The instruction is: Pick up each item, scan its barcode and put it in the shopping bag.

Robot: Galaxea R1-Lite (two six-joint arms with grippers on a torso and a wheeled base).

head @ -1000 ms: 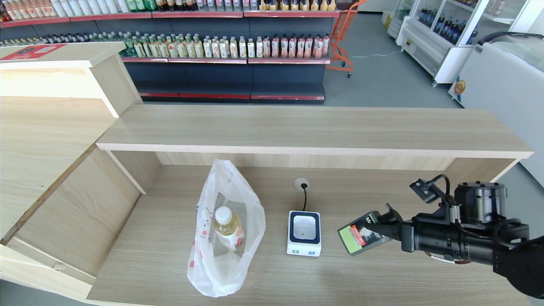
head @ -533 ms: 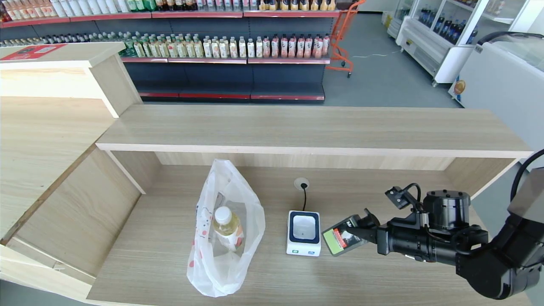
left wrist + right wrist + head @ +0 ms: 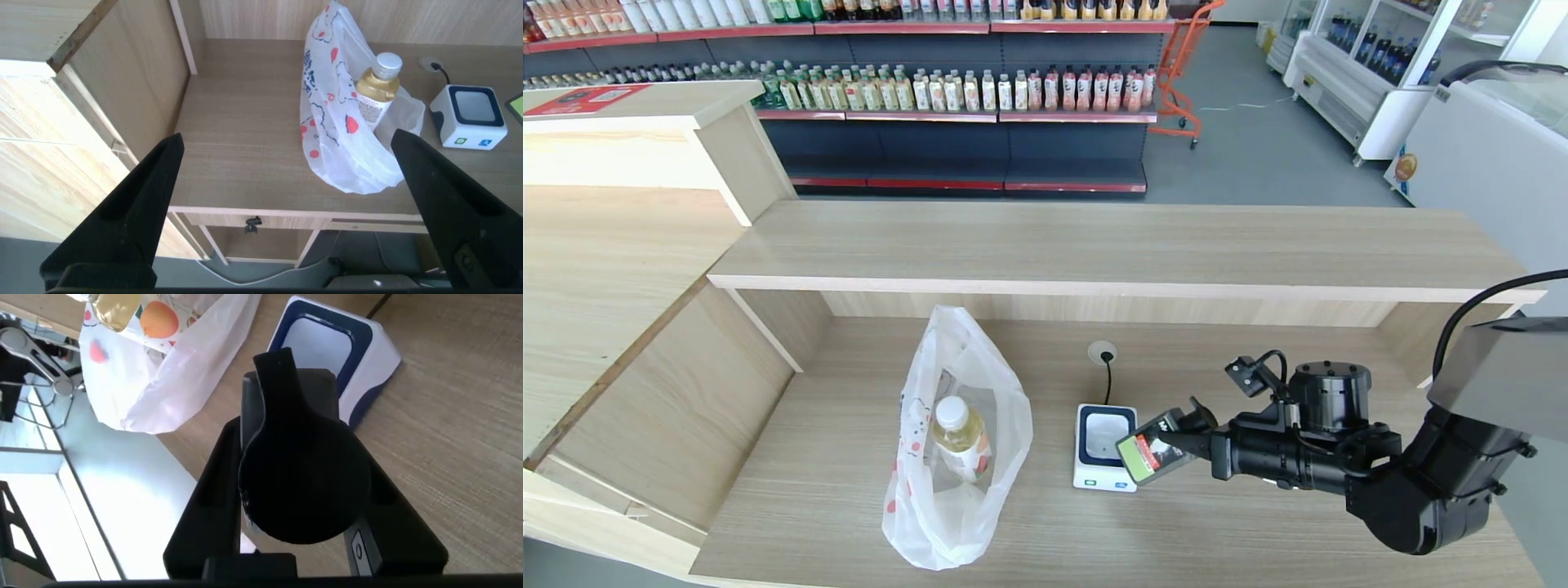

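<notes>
Holding a small dark packet (image 3: 1145, 457), the right pincer (image 3: 1176, 438) is clamped on its right end, one finger on each side. The arm comes in from the right, low over the surface (image 3: 1217, 539).

- Packet: tilted, with a green and red label facing up. Its left end overlaps the right edge of the scanner (image 3: 1098, 437) in the head view. I cannot tell whether the two touch.
- Scanner: a white box with a dark blue top and a pale window, near the middle of the surface. A black cable (image 3: 1108, 380) runs from its far side to a round grommet (image 3: 1103, 353) in the surface.
- Shopping bag (image 3: 1005, 425): thin white plastic with red spots, standing open just left of the scanner and apart from it. Inside stands a bottle (image 3: 958, 433) with a white cap and pale yellow contents, seen through the bag's open mouth.
- Left pincer (image 3: 286, 139): fingers wide apart with nothing between them. It hangs above the near left edge of the surface. In the left wrist view the bag (image 3: 343, 122) and scanner (image 3: 470, 114) lie beyond it, well apart from it.
- Right wrist view: the pincer's dark finger covers most of the packet. The scanner (image 3: 327, 343) sits just past it and the bag (image 3: 180, 367) is farther left.
</notes>
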